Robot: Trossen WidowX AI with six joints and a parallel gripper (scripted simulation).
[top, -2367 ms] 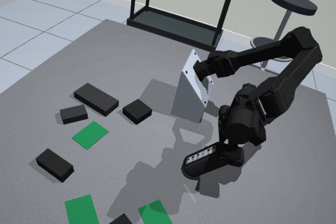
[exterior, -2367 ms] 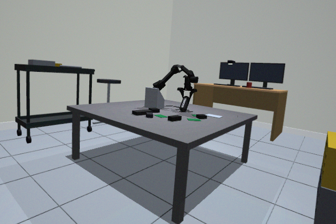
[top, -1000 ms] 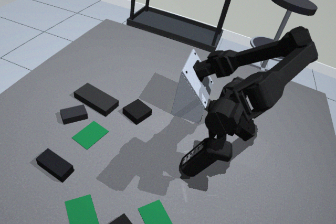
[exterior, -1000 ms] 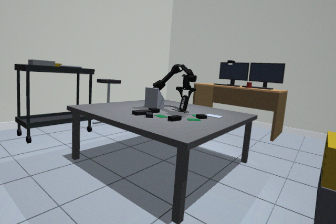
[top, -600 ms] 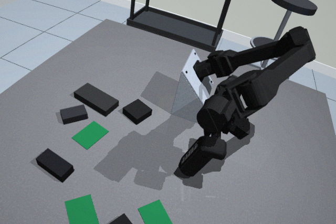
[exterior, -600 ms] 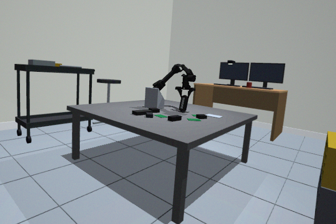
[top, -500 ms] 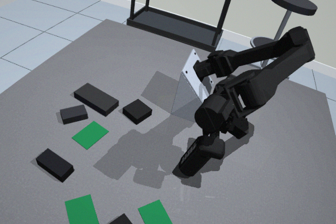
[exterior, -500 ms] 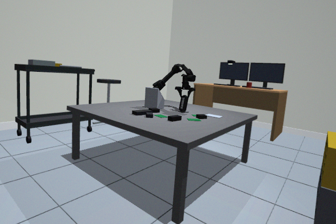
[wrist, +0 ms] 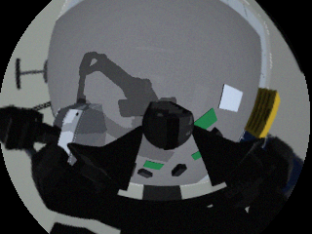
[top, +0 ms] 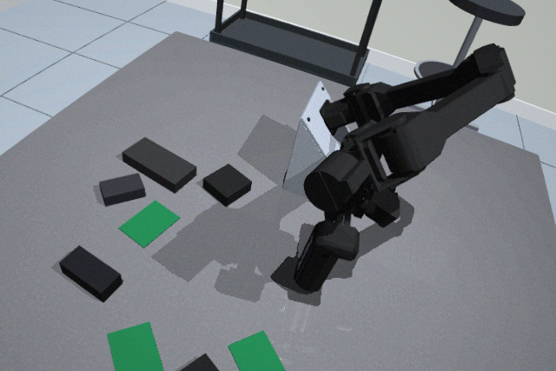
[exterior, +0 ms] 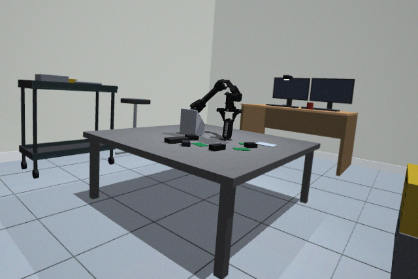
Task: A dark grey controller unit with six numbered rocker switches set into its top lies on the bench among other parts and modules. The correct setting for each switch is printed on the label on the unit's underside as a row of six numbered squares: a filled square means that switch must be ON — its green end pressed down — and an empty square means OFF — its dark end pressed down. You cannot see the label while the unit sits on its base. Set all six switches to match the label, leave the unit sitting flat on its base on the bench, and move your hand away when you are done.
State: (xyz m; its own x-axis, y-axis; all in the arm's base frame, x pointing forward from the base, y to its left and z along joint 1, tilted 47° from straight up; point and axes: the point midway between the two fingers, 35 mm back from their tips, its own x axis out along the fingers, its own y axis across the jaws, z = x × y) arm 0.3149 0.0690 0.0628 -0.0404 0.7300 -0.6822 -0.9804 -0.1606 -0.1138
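Note:
The dark controller unit point(top: 314, 259) point(exterior: 227, 129) point(wrist: 168, 127) is held steeply tilted, nearly on end, its lower end close to the bench. I cannot tell whether that end touches. My gripper point(top: 337, 223) point(exterior: 228, 120) is shut on the unit's upper part, one finger on each side. In the exterior view a face with a column of small pale marks shows, too small to read; in the top view that face is only a thin sliver. In the wrist view the unit shows as a plain dark end, with no switches or label readable.
A pale wedge-shaped stand point(top: 298, 160) point(exterior: 191, 122) point(wrist: 93, 122) rises beside the arm. Several dark blocks point(top: 159, 163) point(exterior: 217, 147) and green plates point(top: 149, 223) point(exterior: 200, 144) point(wrist: 207, 118) lie on the bench point(top: 448, 268). A white card point(exterior: 266, 144) point(wrist: 230, 97) lies there too.

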